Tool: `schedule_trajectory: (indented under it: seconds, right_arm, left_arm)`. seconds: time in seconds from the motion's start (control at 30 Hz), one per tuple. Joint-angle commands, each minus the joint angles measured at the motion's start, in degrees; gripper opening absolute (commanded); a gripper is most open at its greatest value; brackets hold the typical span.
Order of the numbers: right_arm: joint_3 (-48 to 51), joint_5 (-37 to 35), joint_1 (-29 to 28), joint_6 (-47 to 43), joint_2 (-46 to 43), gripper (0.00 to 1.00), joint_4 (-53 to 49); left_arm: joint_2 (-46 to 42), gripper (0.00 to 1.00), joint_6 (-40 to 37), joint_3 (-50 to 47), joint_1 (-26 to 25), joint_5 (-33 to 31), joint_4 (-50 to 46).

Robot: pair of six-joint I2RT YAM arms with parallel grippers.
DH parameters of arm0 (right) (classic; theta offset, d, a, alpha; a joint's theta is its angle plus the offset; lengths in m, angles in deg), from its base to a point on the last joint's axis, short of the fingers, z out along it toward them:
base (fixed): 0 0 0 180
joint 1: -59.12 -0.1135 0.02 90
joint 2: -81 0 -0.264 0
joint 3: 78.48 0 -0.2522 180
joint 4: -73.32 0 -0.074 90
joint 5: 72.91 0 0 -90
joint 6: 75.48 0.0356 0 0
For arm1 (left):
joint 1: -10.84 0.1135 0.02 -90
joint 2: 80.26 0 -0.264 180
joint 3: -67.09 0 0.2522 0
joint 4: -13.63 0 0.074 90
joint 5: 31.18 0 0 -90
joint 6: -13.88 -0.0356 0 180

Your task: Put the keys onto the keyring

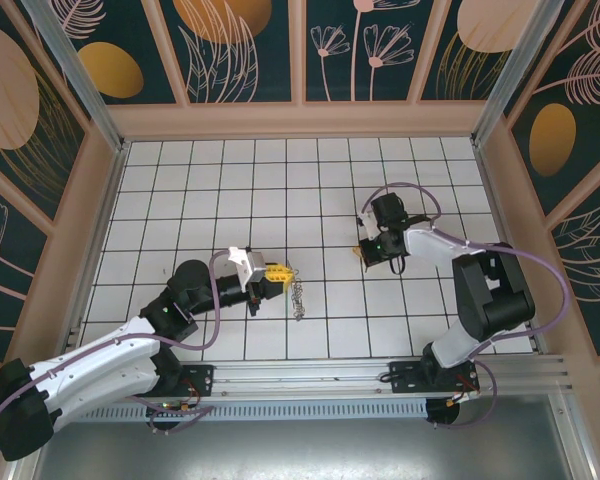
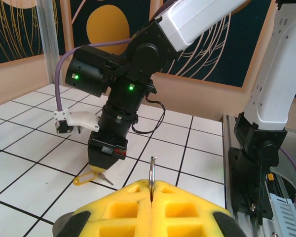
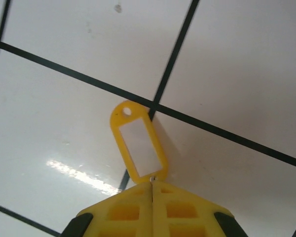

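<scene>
Reaching in from the lower left over the white tiled table (image 1: 180,180) with the left gripper (image 1: 277,270), clamping its yellow jaws fully together on the keyring (image 2: 152,169). Holding that thin metal loop upright in the seam between them, near the middle of the table. Trailing a short silvery chain (image 1: 298,293) from the ring, just right of the fingertips in the top view. Pointing the right gripper (image 3: 152,186), farther right, steeply down at the tiles, pinching tight on the keys (image 2: 107,179) where joining a yellow tag (image 3: 138,145) with a white label. Holding tag and keys flat on the table across a black grid line, well apart from the keyring.
</scene>
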Motion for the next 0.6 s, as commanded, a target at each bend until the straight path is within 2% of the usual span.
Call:
schedule_trajectory:
  seconds: [0.0, 0.27, 0.57]
  right_arm:
    - [0.3, 0.6, -1.4, 1.1, -1.9, 0.00, -1.2]
    - [1.5, 5.3, -4.9, 3.9, -0.4, 0.00, 2.5]
    - [1.6, 4.8, -8.3, 4.9, 3.3, 0.00, 4.1]
  left_arm:
    - [-0.6, 0.00, 0.8, 0.9, -0.2, 0.7, 1.7]
    - [0.1, 0.00, 0.7, 0.9, -0.2, 0.6, 1.8]
    - [1.0, 0.00, 0.4, 1.4, -0.2, 0.2, 1.3]
